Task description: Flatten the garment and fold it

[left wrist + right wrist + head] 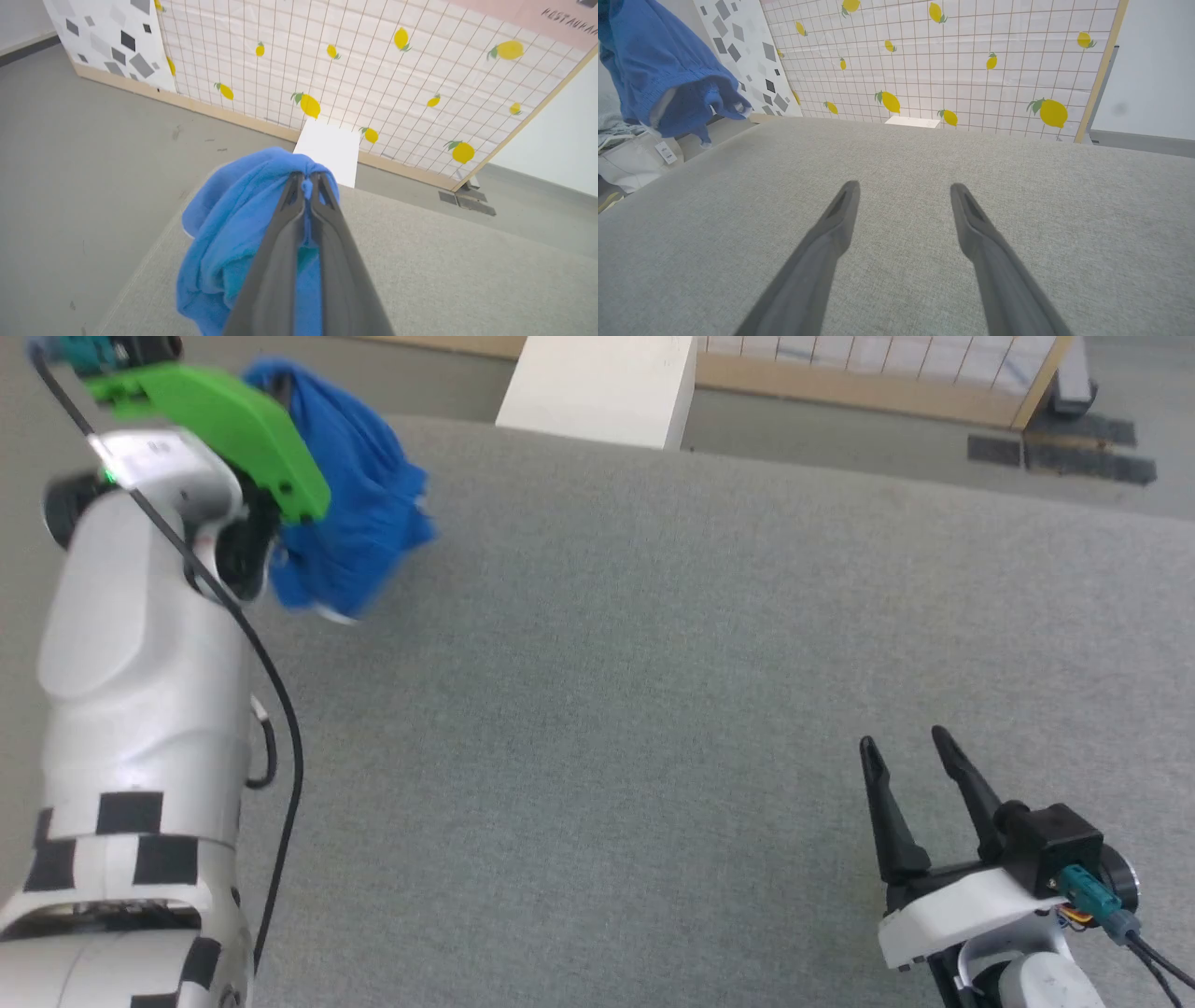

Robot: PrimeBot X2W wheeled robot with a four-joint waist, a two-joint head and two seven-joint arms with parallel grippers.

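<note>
The garment (350,513) is a bunched bright blue pair of shorts hanging in the air above the far left corner of the grey table (653,709). In the left wrist view my left gripper (307,179) is shut on a fold of the blue garment (224,233), which droops below and left of the fingers. The right wrist view has the garment (658,79) hanging at the upper left, its gathered waistband showing. My right gripper (906,742) rests low over the table's near right, open with nothing between its fingers (840,210).
A white box (602,378) stands beyond the table's far edge, before a lemon-patterned grid screen (373,70). Pale clothes with a tag (630,158) lie off the table's left side. Grey floor (70,140) surrounds the table.
</note>
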